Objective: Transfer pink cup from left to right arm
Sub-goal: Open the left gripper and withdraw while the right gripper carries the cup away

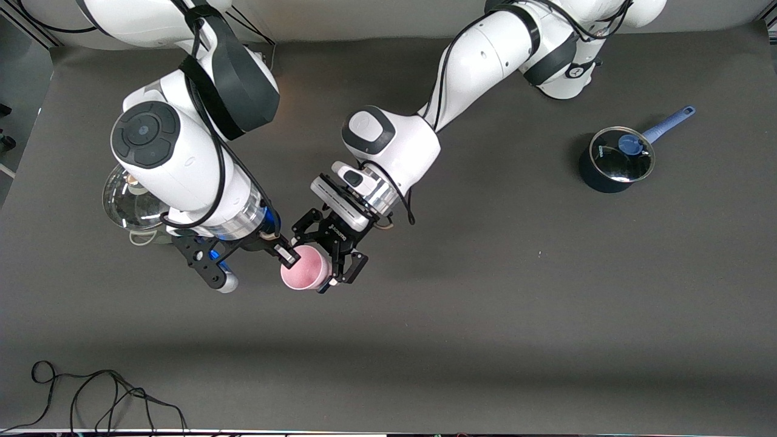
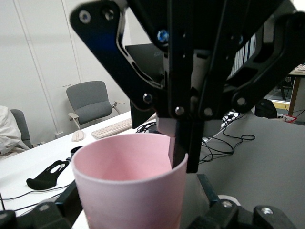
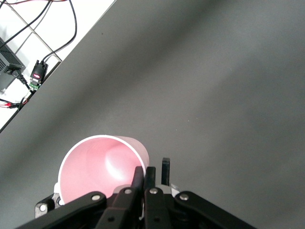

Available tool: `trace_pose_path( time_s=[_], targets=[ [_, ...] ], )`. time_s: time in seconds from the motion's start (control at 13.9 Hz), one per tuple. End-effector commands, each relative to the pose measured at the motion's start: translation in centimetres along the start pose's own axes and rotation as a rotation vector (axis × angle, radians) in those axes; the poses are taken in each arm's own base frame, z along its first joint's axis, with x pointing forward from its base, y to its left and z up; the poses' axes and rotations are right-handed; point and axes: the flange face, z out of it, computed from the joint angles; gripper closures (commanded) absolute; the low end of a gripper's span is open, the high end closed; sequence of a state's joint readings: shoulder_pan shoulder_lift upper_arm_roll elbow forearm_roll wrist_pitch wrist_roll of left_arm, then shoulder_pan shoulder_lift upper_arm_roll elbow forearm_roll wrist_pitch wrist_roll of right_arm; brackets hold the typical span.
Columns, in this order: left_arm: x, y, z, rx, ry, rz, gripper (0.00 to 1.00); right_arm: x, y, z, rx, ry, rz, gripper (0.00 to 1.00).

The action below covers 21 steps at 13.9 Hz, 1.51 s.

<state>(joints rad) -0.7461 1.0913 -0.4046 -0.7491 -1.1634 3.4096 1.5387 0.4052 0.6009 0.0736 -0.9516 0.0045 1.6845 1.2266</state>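
The pink cup is up in the air over the middle of the table, its mouth toward the front camera. My left gripper is open round the cup's body; in the left wrist view the cup sits between its fingers. My right gripper is shut on the cup's rim, one finger inside and one outside; in the right wrist view its fingers pinch the cup's wall. The right gripper also shows in the left wrist view, over the cup.
A dark saucepan with a glass lid and a blue handle stands toward the left arm's end. A glass lid lies under the right arm. A black cable lies near the table's front edge.
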Motion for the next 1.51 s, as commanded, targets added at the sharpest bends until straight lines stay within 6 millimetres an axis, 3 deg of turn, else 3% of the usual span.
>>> trace_pose_path(
  time_s=[0.0,0.14,0.22,0.43,0.72,0.79,1.01,1.23,1.3,1.44],
  targets=[
    [1.0,-0.1,-0.2,-0.001,0.01,0.002,0.0,1.4,-0.1,-0.6,0.023,0.038,0.031,1.0],
    [1.9,-0.7,-0.2,-0.006,0.024,0.042,0.0,4.5,1.1,-0.9,0.015,0.078,0.022,1.0],
    [2.1,-1.9,-0.1,-0.02,0.022,0.054,0.0,5.6,1.6,-0.9,0.007,0.094,0.014,1.0],
    [1.9,-7.7,-0.1,-0.122,-0.054,0.11,0.0,10.2,4.1,-1.7,-0.022,0.158,0.036,1.0],
    [3.1,-14.2,-2.7,-0.284,-0.141,0.117,0.0,16.4,7.9,-2.4,-0.046,0.184,0.055,1.0],
    [3.5,-16.7,-3.9,-0.327,-0.163,0.12,0.0,17.9,9.0,-2.5,-0.052,0.185,0.053,1.0],
    [3.4,-25.3,-9.2,-0.52,-0.27,0.132,0.0,23.3,13.5,-3.0,-0.077,0.176,-0.002,1.0],
    [3.3,-34.6,-16.4,-0.731,-0.387,0.14,0.0,27.4,17.6,-3.7,-0.095,0.162,-0.113,1.0],
    [3.3,-36.7,-18.7,-0.779,-0.431,0.128,0.0,28.6,19.1,-3.2,-0.104,0.139,-0.169,1.0],
    [3.2,-40.0,-23.8,-0.843,-0.581,0.116,0.0,31.2,24.0,-4.0,-0.09,0.084,-0.287,1.0]
  ],
)
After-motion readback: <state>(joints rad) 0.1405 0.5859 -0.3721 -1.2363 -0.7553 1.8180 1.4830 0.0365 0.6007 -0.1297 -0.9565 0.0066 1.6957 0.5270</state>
